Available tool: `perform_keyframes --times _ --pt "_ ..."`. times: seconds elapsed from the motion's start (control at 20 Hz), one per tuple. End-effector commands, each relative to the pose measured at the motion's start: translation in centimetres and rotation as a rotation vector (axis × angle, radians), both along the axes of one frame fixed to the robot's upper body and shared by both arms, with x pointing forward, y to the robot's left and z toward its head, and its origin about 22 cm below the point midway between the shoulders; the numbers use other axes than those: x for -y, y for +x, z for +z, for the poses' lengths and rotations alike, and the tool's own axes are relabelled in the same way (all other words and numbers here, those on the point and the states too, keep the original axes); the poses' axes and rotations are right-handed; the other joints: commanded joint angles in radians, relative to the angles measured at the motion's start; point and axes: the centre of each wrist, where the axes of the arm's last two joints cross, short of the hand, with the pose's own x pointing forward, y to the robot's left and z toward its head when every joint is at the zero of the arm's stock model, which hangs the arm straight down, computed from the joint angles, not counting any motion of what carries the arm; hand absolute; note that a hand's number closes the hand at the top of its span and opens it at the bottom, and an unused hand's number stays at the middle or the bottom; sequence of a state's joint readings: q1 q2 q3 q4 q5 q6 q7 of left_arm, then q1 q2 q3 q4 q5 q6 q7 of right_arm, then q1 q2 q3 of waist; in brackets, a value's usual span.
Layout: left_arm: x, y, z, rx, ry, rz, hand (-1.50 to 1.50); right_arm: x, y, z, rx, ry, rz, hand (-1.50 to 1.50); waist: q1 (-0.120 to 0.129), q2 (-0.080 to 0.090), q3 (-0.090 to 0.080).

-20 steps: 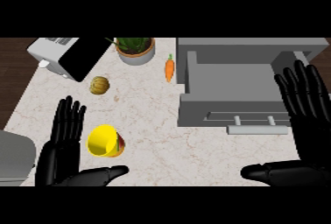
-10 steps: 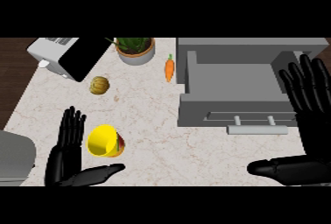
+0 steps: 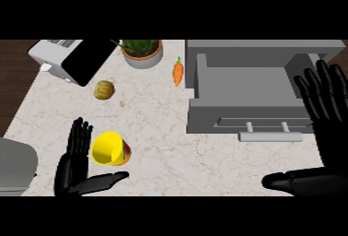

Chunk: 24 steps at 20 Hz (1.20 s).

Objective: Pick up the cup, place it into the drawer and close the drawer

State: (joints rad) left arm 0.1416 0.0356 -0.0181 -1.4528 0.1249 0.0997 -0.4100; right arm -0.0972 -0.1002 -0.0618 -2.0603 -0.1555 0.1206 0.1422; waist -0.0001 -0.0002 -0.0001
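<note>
Left hand (image 3: 76, 162) open, fingers straight, just beside yellow cup (image 3: 110, 149) standing upright on counter (image 3: 204, 161); right hand (image 3: 326, 110) open near open drawer (image 3: 248, 87). Likely light, rigid, smooth; best wrapped around its body.

The grey appliance (image 3: 15, 168) at the near left is cut by the left edge. The right hand (image 3: 325, 138) runs past the right edge. The left hand (image 3: 75, 163) is just beside the cup (image 3: 110, 149)'s left rim.

Cup (image 3: 109, 148): I count one
Drawer (image 3: 245, 92): one
Carrot (image 3: 178, 72): one
Potted plant (image 3: 142, 51): one
Toaster (image 3: 68, 57): one
Hands: two, left hand (image 3: 75, 168), right hand (image 3: 326, 120)
</note>
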Motion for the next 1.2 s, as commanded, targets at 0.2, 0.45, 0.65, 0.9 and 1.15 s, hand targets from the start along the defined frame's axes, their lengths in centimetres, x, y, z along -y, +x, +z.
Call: perform_keyframes --times 0.2,0.45,0.65,0.9,1.15 --pt "-1.8 0.1 -2.9 0.0 -0.008 0.035 -1.5 -0.5 -1.2 1.9 -0.012 0.01 0.007 -1.5 0.0 0.0 0.0" --pt "-0.6 0.4 -5.4 -0.01 -0.014 0.029 -1.5 -1.3 -0.3 -1.1 -0.007 -0.008 0.025 -1.5 -0.001 0.0 0.0" --pt "-0.2 1.9 -5.4 -0.024 -0.013 0.041 -1.5 0.0 -1.1 0.6 0.0 -0.003 0.021 -1.5 -0.001 0.0 0.0" --pt "-2.0 1.2 -7.2 -0.023 -0.001 0.007 -1.5 -1.8 -1.2 -0.6 -0.023 -0.001 0.022 -1.5 -0.001 0.0 0.0" --pt "-3.9 2.2 -7.8 -0.014 -0.012 0.004 -1.5 -0.9 1.0 0.3 -0.009 0.001 0.019 -1.5 -0.001 0.0 0.0"
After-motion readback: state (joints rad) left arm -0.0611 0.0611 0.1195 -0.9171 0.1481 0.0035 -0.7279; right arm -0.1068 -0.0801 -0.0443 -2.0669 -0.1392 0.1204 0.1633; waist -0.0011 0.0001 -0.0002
